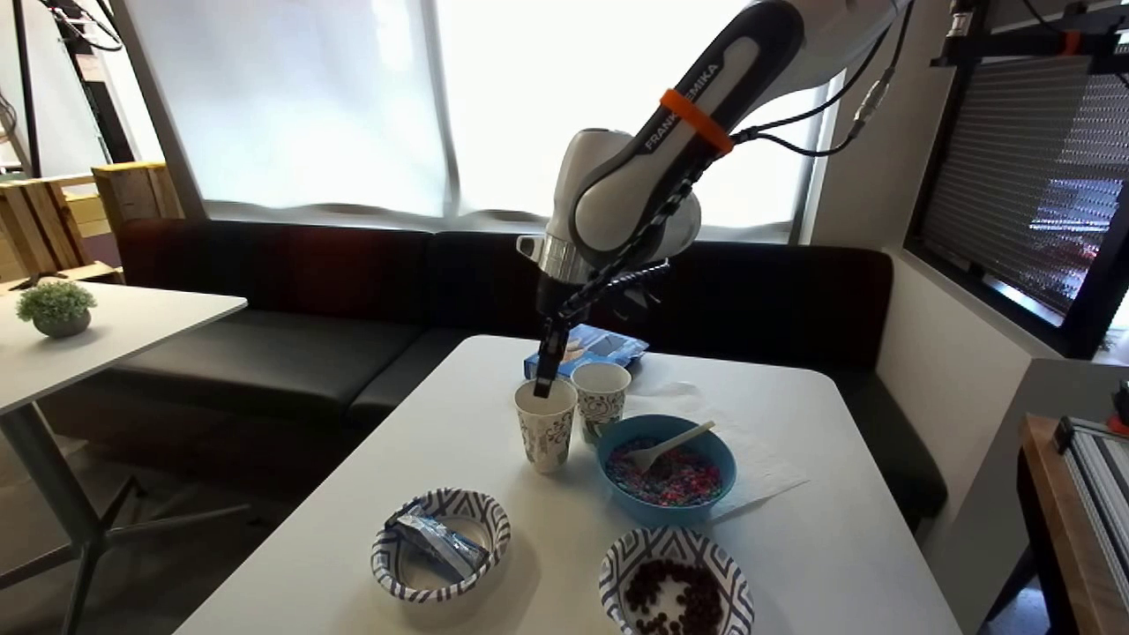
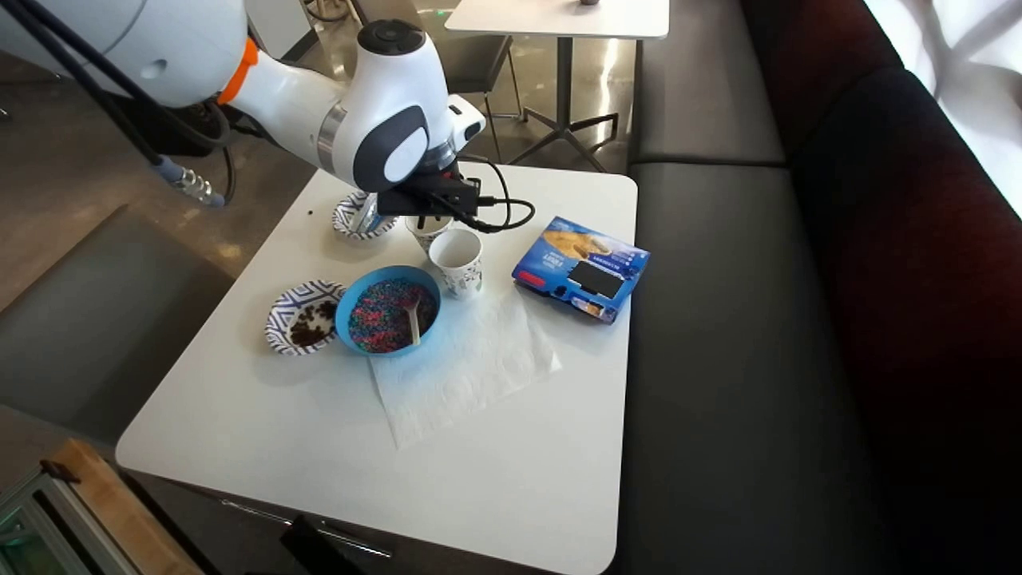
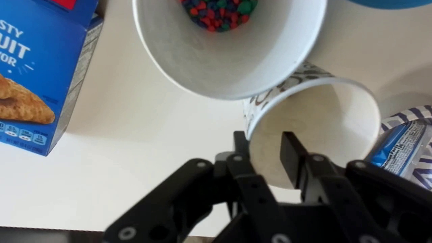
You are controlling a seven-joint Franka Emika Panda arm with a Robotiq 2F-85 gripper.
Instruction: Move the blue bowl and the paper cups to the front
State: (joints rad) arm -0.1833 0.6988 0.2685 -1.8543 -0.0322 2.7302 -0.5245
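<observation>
Arm (image 1: 617, 198) is white, black panels (image 1: 776, 40), orange band (image 1: 697, 122) (cuts the FRANK/EMIKA lettering (image 1: 701, 84)), dark cables (image 2: 128, 134), silver connector (image 2: 192, 185); hand (image 3: 265, 145) is black with grey screws (image 3: 127, 233).

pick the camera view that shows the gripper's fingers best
The wrist view: both fingers appear close up and apart, with the rim of one patterned paper cup between them. In both exterior views they are only smaller dark shapes at that cup's mouth, their gap hard to judge.
</observation>
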